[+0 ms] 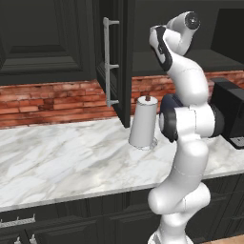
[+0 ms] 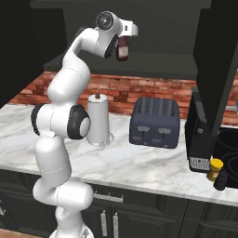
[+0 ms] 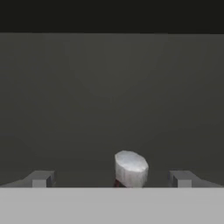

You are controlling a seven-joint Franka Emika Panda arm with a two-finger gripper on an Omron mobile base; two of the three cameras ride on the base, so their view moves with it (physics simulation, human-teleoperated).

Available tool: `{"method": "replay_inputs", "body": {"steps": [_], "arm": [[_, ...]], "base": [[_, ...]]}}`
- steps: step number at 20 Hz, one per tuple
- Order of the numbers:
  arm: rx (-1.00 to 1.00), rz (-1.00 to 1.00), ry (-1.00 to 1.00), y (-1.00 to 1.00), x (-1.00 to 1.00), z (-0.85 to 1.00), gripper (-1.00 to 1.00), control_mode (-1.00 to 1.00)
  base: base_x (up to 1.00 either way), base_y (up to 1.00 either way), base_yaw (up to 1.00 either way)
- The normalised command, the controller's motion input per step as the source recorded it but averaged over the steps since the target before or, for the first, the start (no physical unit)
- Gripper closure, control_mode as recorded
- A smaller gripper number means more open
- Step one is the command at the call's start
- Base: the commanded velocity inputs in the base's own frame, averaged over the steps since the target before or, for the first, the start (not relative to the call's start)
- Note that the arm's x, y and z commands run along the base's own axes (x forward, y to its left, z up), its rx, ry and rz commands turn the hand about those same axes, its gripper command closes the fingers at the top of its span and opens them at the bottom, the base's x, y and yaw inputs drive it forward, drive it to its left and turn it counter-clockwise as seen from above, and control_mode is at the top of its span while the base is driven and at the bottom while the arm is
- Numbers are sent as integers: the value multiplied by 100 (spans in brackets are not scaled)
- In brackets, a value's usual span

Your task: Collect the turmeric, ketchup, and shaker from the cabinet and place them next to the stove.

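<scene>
My gripper (image 3: 112, 179) is wide open, holding nothing, with the slim dark red ketchup bottle (image 2: 122, 49) between the fingertips inside the dark charcoal cabinet (image 1: 114, 57), upper middle of the right base view. Looks two-thirds done: one yellow-topped turmeric jar (image 2: 215, 169) and one dark grey shaker (image 2: 221, 179) sit lower right by the black stove (image 2: 228, 146).

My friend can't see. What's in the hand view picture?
A small white cap of the ketchup bottle pokes up between the open gripper and its two grey fingertips. Behind it is the cabinet's dark grey inside.
</scene>
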Motion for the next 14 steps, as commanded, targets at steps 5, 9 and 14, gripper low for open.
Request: {"method": "replay_inputs", "body": {"steps": [5,9,14], "arm": [[0,5,0,-3,18,-3,-100,-100],[0,4,1,0,18,-12,100,-100],[0,2,2,0,9,-11,100,-100]], "base": [[0,0,0],[0,0,0],[0,0,0]]}}
